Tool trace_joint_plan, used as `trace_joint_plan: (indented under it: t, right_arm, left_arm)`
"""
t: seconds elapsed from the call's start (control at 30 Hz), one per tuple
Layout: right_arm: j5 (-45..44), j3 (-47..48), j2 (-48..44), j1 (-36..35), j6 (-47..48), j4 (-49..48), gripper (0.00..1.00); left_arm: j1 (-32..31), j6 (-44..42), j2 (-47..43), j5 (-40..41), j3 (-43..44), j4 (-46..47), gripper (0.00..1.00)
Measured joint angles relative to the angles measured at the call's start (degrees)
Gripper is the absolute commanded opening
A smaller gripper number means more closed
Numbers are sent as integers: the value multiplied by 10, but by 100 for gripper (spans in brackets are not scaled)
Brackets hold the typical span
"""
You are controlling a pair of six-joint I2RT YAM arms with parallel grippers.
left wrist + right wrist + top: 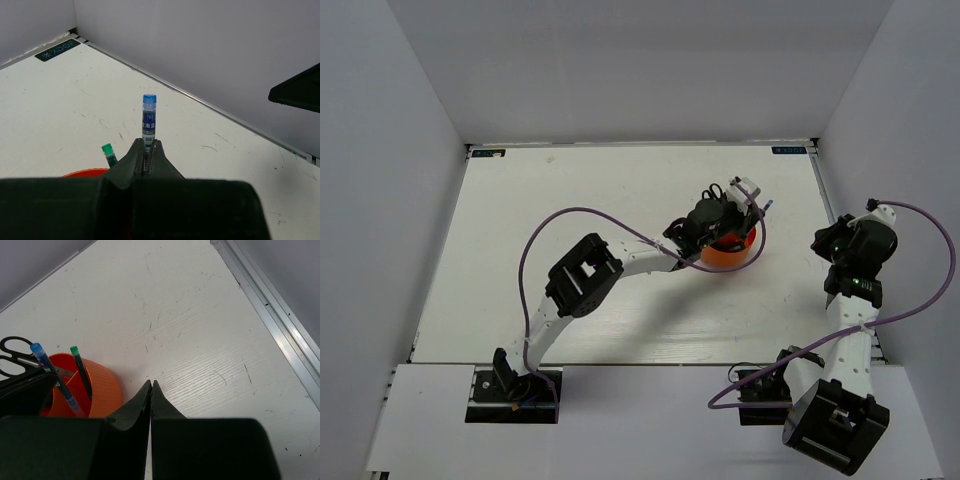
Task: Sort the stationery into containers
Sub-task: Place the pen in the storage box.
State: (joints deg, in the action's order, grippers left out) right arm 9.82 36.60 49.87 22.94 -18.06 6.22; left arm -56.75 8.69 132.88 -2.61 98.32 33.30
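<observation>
Looking at the left wrist view, you find the left gripper [148, 150] pinching a thin blue-and-white pen with a blue cap [148, 122] between its black fingers, capped end upward above the fingertips. Just to its left, the green cap of a slim dark-green pen [108, 151] rises over the rim of the round orange-red plastic cup [85, 173]. From the top camera, you see this arm stretched across the white tabletop [570, 200] with its gripper directly over the cup, which stands right of centre. In the right wrist view, both pens lean with their lower ends inside the cup. The looped black handles of the scissors [15, 352] show beyond the cup's far rim; the blades rest down inside the cup. The right gripper [150, 385] has its fingers pressed together with nothing between them, beside the cup and apart from it.
</observation>
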Motion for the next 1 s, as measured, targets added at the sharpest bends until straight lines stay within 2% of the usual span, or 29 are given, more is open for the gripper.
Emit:
trace_joint_plan:
  t: [0.23,0.27,0.33,0.4,0.53,0.83,0.97,1.0]
  right_arm:
    - [7,0,0,4,-3,0,0]
    - [8,0,0,5,-4,0,0]
    - [9,0,0,6,-6,0,0]
    - [10,0,0,7,-7,0,0]
    - [11,0,0,10,-8,0,0]
    - [15,0,1,12,-9,-2,0]
    - [21,0,1,15,-8,-2,0]
    - [23,0,1,15,-8,-2,1]
  left_arm:
    - [-10,-8,-8,7,-40,37,7]
    - [-11,-8,-8,7,-47,34,13]
    - [-11,-9,-8,9,-59,30,19]
    - [-12,-11,-8,12,-66,30,32]
    - [-14,-12,-8,16,-68,33,47]
    - [-16,-13,-14,18,-75,37,60]
    - [-21,-19,-30,19,-100,44,61]
    - [-22,-23,-39,20,-113,45,65]
